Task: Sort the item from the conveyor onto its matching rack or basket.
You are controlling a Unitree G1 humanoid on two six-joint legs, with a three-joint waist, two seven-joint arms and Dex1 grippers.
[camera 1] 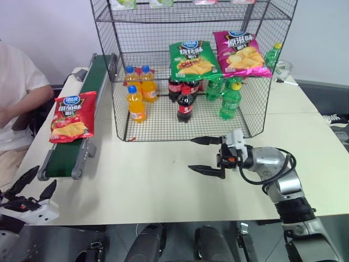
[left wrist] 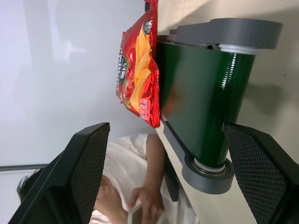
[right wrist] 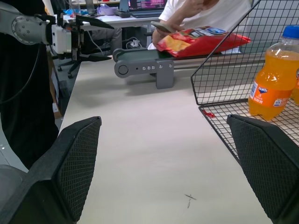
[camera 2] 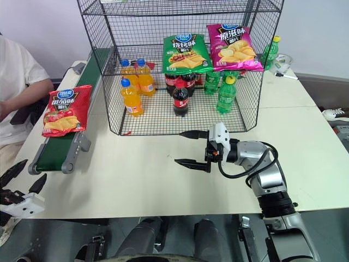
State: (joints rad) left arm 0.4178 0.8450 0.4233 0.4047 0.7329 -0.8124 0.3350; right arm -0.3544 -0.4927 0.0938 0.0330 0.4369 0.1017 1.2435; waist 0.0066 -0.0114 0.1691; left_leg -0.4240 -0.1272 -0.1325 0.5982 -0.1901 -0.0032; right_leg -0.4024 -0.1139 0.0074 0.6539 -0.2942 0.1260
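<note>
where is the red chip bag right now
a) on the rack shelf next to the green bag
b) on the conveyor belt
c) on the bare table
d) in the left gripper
b: the red chip bag lies on the green conveyor belt, with both grippers open and away from it.

We are in a robot lab or test room set up as a mock shop. A pale counter [camera 1: 163,180] carries a small conveyor [camera 1: 82,114] and a black wire rack [camera 1: 191,71] stocked with soda bottles [camera 1: 184,103] and chip bags [camera 1: 192,59]. Behind, in the right wrist view, we see a desk with a laptop [right wrist: 140,4], cables and office clutter. A person [camera 1: 16,103] sits beside the conveyor against plain white walls.
</note>
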